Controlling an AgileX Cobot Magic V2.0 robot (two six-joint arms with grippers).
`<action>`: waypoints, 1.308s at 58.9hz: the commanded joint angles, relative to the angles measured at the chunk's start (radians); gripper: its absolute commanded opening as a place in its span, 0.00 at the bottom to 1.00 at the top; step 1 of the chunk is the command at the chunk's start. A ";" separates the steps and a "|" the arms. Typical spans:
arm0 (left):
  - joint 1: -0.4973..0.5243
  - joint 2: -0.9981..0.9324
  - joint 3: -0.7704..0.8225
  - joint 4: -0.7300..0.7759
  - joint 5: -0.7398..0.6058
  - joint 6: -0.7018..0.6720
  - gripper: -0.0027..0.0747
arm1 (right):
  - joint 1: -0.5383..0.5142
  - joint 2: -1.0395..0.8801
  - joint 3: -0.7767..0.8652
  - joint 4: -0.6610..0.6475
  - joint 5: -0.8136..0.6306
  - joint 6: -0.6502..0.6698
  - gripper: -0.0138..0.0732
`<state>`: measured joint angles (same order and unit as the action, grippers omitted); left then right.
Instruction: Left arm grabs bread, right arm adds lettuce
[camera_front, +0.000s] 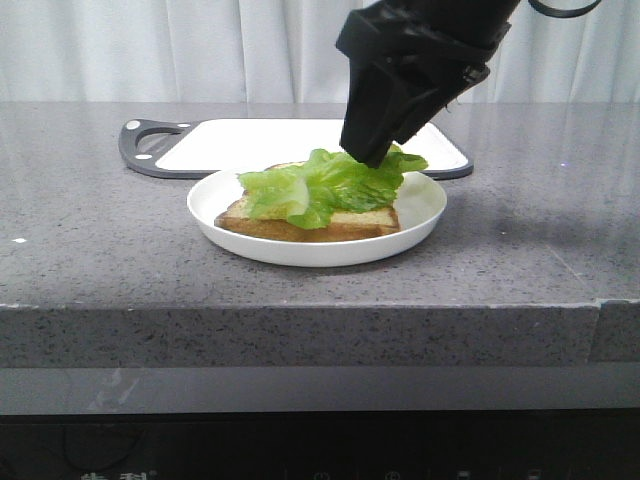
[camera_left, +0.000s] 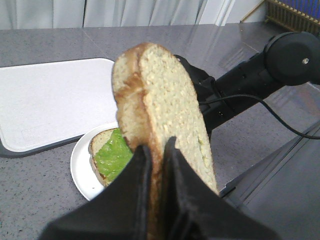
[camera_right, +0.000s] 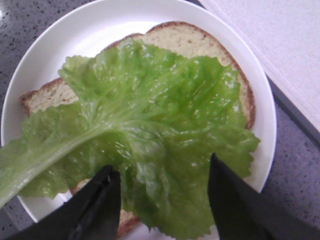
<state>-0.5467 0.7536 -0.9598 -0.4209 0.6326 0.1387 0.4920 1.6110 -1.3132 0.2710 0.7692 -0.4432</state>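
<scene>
My left gripper (camera_left: 158, 145) is shut on the bread (camera_left: 170, 100), a thick slice with a pale speckled face, held on edge high above the table. The left arm does not show in the front view. A second slice (camera_front: 350, 225) lies flat on the white plate (camera_front: 425, 200) below. The ruffled green lettuce (camera_front: 325, 182) is spread over that slice. My right gripper (camera_front: 372, 155) hangs just over the lettuce's far edge. In the right wrist view the right gripper (camera_right: 163, 164) is open, its fingers wide apart above the lettuce (camera_right: 150, 115).
A white cutting board (camera_front: 300, 140) with a dark rim and handle lies behind the plate. The grey stone counter drops off at its front edge (camera_front: 300, 305). The right arm (camera_left: 260, 75) stretches over the counter beside the plate.
</scene>
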 joint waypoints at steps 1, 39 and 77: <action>-0.001 -0.004 -0.026 -0.025 -0.082 -0.002 0.01 | 0.000 -0.063 -0.034 0.014 -0.047 -0.012 0.65; -0.001 -0.004 -0.026 -0.025 -0.082 -0.002 0.01 | -0.002 -0.305 -0.019 0.015 -0.005 0.023 0.09; -0.001 -0.004 -0.026 -0.025 -0.082 -0.002 0.01 | -0.216 -0.924 0.530 0.015 -0.392 0.191 0.09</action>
<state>-0.5467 0.7536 -0.9598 -0.4209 0.6319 0.1387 0.2956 0.7635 -0.8003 0.2747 0.4728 -0.2675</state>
